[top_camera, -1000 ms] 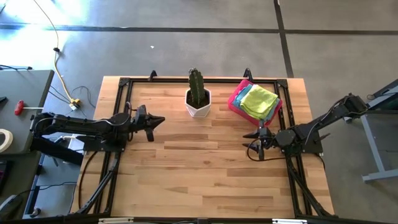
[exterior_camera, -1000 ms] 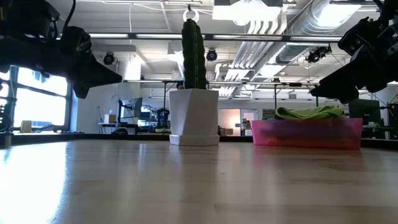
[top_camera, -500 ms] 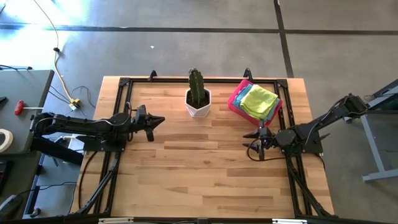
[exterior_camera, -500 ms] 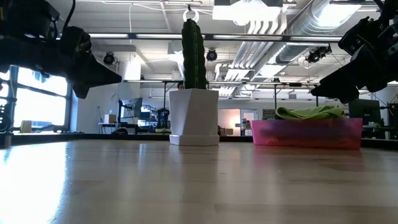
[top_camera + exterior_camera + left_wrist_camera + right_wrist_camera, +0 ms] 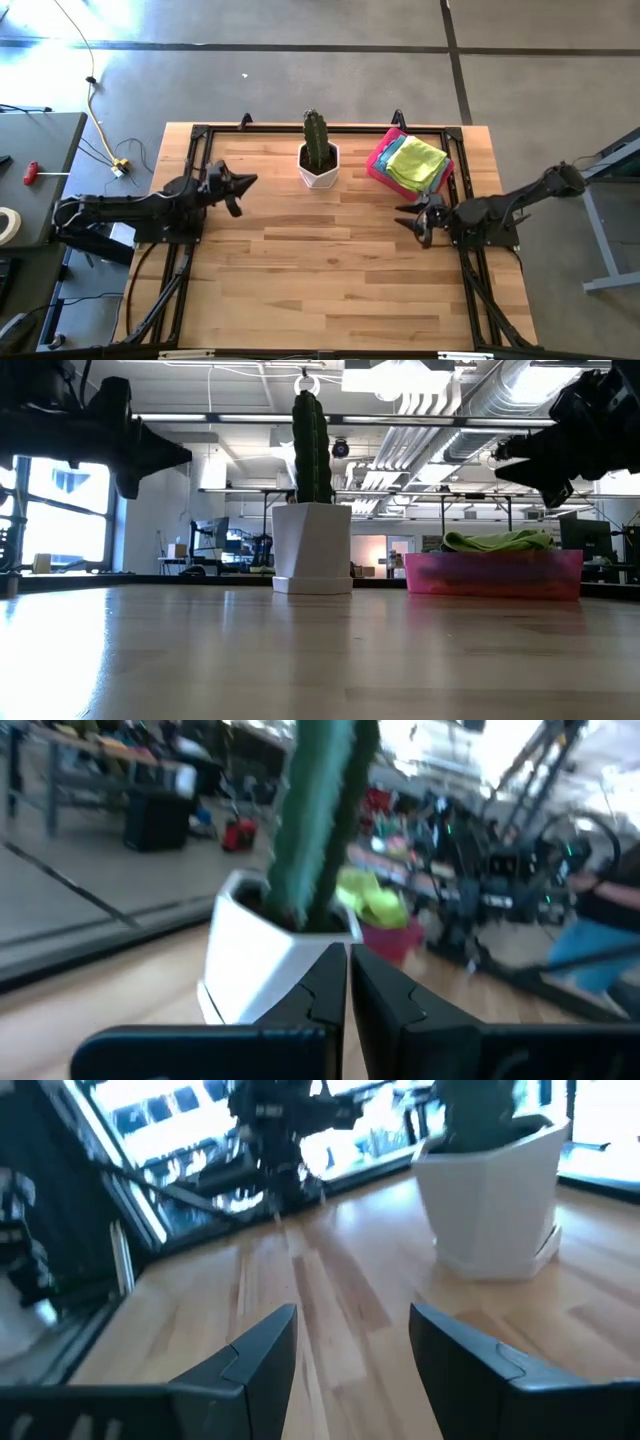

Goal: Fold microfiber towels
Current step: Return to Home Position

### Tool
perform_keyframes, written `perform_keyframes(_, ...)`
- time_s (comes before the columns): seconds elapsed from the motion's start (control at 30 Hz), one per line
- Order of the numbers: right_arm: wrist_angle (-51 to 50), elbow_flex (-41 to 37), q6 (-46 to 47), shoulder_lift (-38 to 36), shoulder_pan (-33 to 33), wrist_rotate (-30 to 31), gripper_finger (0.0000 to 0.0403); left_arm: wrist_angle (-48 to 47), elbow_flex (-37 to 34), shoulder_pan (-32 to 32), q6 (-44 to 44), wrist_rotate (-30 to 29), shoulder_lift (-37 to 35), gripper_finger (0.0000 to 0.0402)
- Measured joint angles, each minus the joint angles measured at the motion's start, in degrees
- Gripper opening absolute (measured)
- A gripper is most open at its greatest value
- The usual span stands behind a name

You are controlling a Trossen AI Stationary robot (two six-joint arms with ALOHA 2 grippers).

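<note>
1. Stack of microfiber towels (image 5: 420, 168): folded flat and piled in the pink tray (image 5: 376, 160), which sits at the back right corner of the surface (image 5: 330, 270). The tray is turned at an angle to the surface's edges.
2. Top layer: a lime green towel (image 5: 414, 158), roughly square from above, with a soft, slightly rumpled face. In the low view it rises over the tray's rim as a low, uneven hump.
3. Lower layers: edges of bluish cloth show beneath the green one along the sides of the stack. The remaining layers cannot be told apart.
4. Tray wall: translucent pink in the low view, with the cloths filling it up to the rim.
5. Left hand (image 5: 250, 180): fingers together with only a thin slit between them, gripping nothing. It hangs above the left side of the surface and points toward the cactus (image 5: 317, 138), well apart from the towels.
6. Right hand (image 5: 402, 216): fingers apart and empty. It hangs above the surface near the tray's front side without touching it, and points toward the middle of the surface.
7. White pot (image 5: 318, 168): holds the upright cactus. It stands at the back of the surface between the two hands, beside the tray but apart from it.
</note>
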Motion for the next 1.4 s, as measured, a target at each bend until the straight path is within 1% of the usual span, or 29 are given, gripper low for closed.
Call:
perform_keyframes(0.2,0.0,0.0,0.0,-5.77,-4.95,0.0,0.0188,-0.02,0.0,4.2,0.0,-0.07,-4.63,0.001)
perform_keyframes(0.4,0.02,0.0,0.0,-9.65,-12.28,0.0,0.0188,0.03,0.0,7.96,0.0,-0.1,-7.97,0.001)
perform_keyframes(0.67,-0.06,0.0,0.0,-13.34,-24.85,0.02,0.0188,0.02,0.0,11.65,0.0,-0.2,-12.03,0.001)
perform_keyframes(1.03,-3.01,0.0,0.0,-19.94,-44.2,0.05,0.0188,0.0,0.0,14.59,0.0,-0.19,-16.27,0.001)
perform_keyframes(1.23,-4.34,0.04,0.0,-19.89,-52.78,0.05,0.0188,-0.02,0.0,16.33,0.0,-0.2,-18.36,0.001)
perform_keyframes(1.4,-6.53,0.04,0.0,-19.89,-58.48,0.05,0.0188,-0.02,0.0,18.61,0.0,-0.17,-20.02,0.001)
